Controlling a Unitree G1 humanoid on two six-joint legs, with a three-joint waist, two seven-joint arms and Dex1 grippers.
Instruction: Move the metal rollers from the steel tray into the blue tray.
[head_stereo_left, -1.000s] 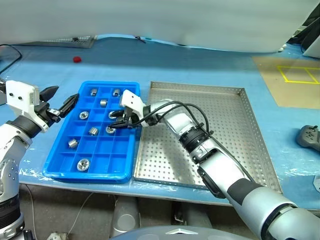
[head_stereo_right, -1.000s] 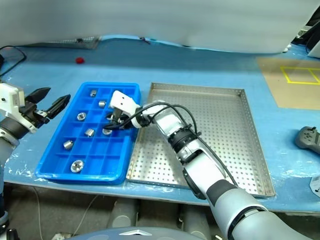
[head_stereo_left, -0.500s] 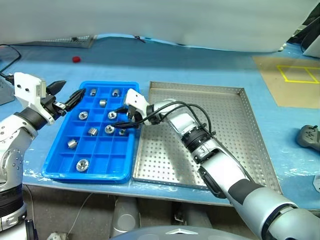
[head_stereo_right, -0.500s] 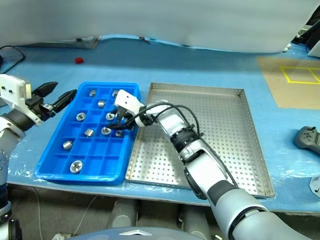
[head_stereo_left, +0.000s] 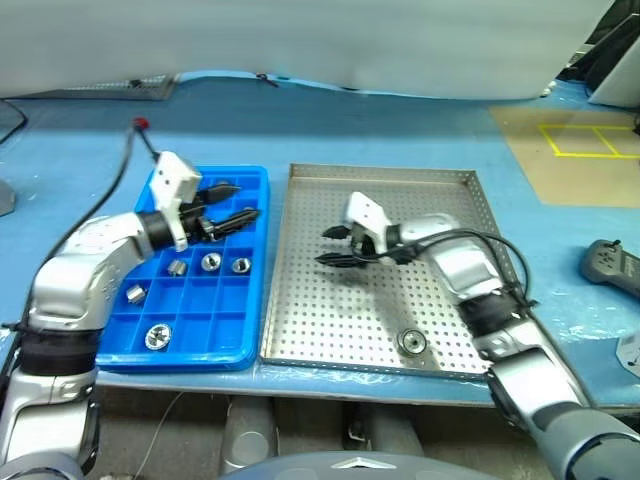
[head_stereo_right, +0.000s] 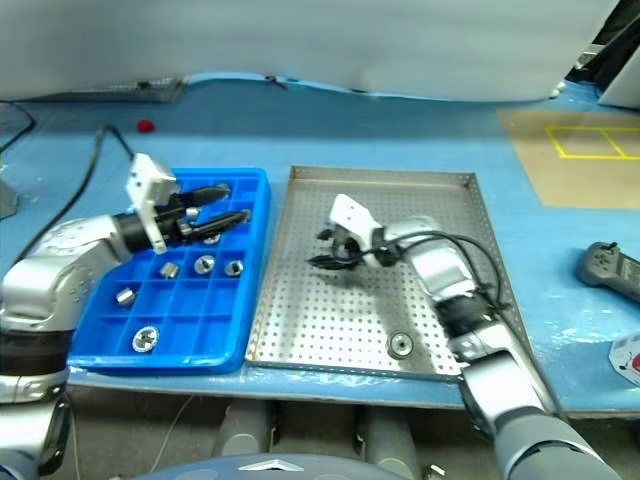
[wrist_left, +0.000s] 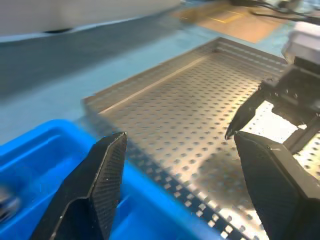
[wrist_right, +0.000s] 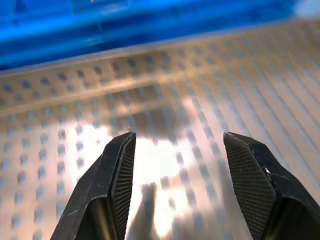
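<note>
Risk lay with the last roller (head_stereo_left: 410, 342) near the steel tray (head_stereo_left: 470, 200) front rim; it could roll away. Right gripper (head_stereo_left: 330, 247) and left gripper (head_stereo_left: 238, 201) both gaped empty

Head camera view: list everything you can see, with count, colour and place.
shiny silver metal rollers: five visible, silver, in blue tray compartments; more may hide under the left claw
lone roller: one, silver, steel tray's near edge
blue plastic compartment tray: one, blue, left of steel tray
perforated steel tray: one, silver, centre of table
small red object: one, red, beyond blue tray
black controller: one, black, table's right edge
left claw: black, open, over blue tray
right claw: black, open, over steel tray
</note>
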